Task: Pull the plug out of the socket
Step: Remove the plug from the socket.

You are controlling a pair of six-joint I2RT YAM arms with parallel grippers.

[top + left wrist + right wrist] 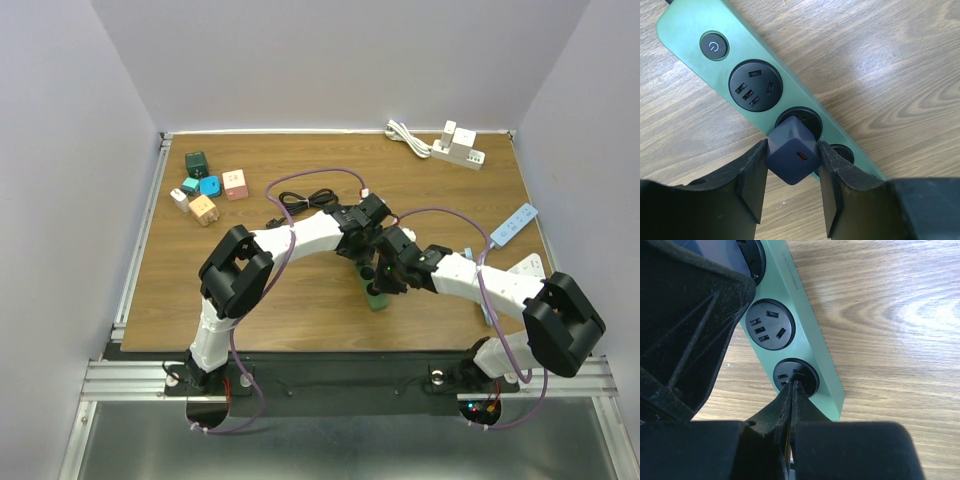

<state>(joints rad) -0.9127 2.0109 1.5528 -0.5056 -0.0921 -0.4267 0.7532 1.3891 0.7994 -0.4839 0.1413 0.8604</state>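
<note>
A green power strip (800, 95) lies on the wooden table; it also shows in the top view (376, 292) and the right wrist view (810, 340). A dark blue cube plug (791, 150) sits in its second round socket, tilted. My left gripper (791, 156) is shut on the plug, one finger on each side. My right gripper (793, 385) is shut and empty, its tips pressing down on the end socket (796, 376) of the strip. In the top view both grippers (372, 240) meet over the strip.
Coloured cubes (210, 188) lie at the back left. A black cable (305, 200) coils behind the arms. A white power strip with adapters (455, 148) sits at the back right, and a light blue strip (513, 224) lies at the right.
</note>
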